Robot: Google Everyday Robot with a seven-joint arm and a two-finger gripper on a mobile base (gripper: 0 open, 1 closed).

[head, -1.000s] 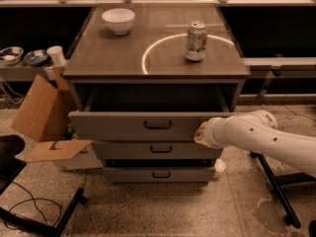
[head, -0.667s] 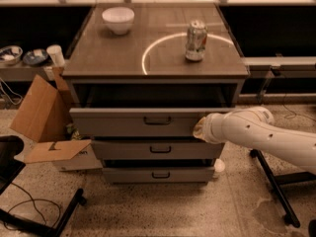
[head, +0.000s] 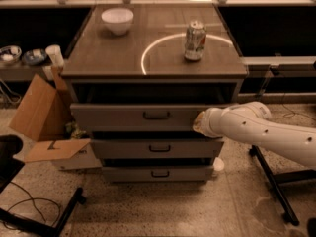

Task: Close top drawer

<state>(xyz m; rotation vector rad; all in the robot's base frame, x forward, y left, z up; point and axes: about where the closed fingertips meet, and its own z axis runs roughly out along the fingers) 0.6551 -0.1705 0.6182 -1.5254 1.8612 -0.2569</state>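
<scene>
Gripper (head: pixel 199 123) at the tip of a white arm (head: pixel 266 132), reaching in from the right and set against the right end of the top drawer (head: pixel 123 117), level with its front panel. State of the jaws: cannot tell, hidden at the point of contact with the panel. Top drawer partly open, pulled a short way out of the grey cabinet (head: pixel 239 90), with a dark gap between its upper edge and the worktop (head: pixel 108 58). Small dark handle (head: pixel 156 115) at the middle of the front, to the left of the gripper and apart from it. Below, middle drawer (head: pixel 148 148) and bottom drawer (head: pixel 143 174), both grey with like handles, each front set a little further back than the one above. On the worktop, white bowl (head: pixel 117 19) near the back left corner, upright drink can (head: pixel 195 40) on the right, standing within a thin pale ring (head: pixel 146 53) marked on the surface. Left of the cabinet, open cardboard box (head: pixel 37 113) leaning close against its side, flap down on the speckled floor (head: pixel 148 206). White cup (head: pixel 55 55) behind the box.
</scene>
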